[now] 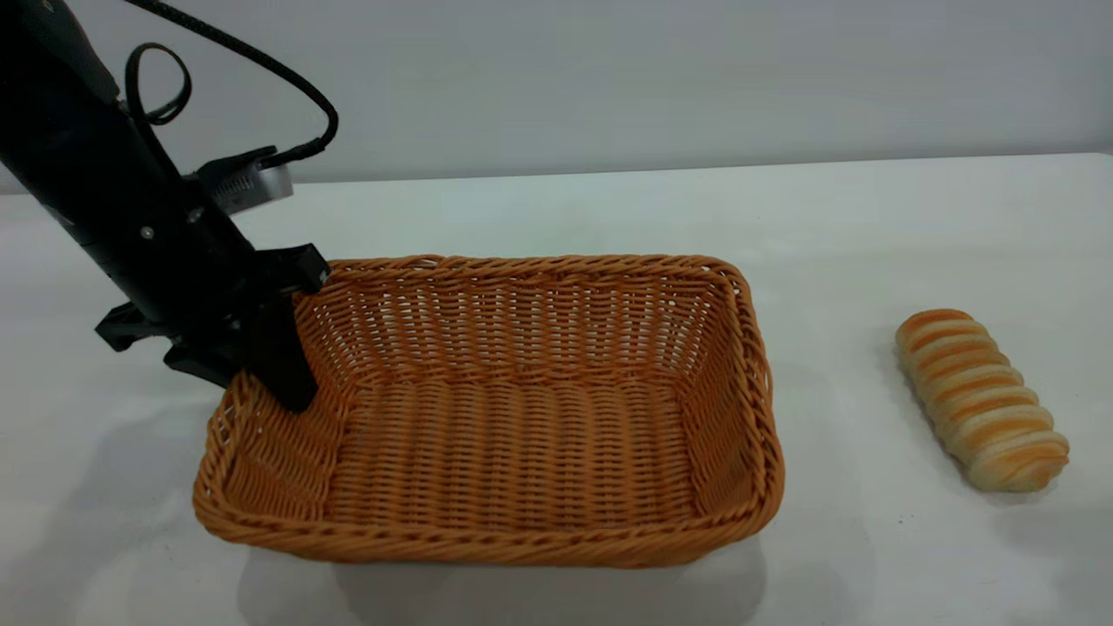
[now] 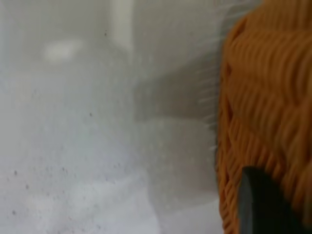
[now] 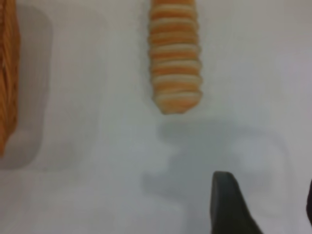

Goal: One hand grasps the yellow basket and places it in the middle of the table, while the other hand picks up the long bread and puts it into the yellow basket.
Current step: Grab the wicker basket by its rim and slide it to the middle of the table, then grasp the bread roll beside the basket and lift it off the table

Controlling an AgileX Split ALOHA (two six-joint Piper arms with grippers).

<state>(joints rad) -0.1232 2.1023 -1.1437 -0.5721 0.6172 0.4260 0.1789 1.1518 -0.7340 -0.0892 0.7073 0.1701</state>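
The left gripper (image 1: pixel 261 369) is seen closed over the left wall of the basket (image 1: pixel 522 417), one finger inside, the other presumably outside. The basket is set on the table (image 1: pixel 556 209); being stiff, light wickerwork, it is judged best held by its braided rim. Right of the basket, well apart, the bread (image 1: pixel 983 400) is laid flat; it is judged soft and best pinched across its middle. The right gripper (image 3: pixel 263 204) is held open above the table near the bread, empty.

The exterior camera looks down at an angle onto the table (image 1: pixel 556 200). The left wrist camera hugs the yellow basket (image 2: pixel 273 112); the right wrist camera looks down on the long bread (image 3: pixel 174 58), basket edge at frame left.
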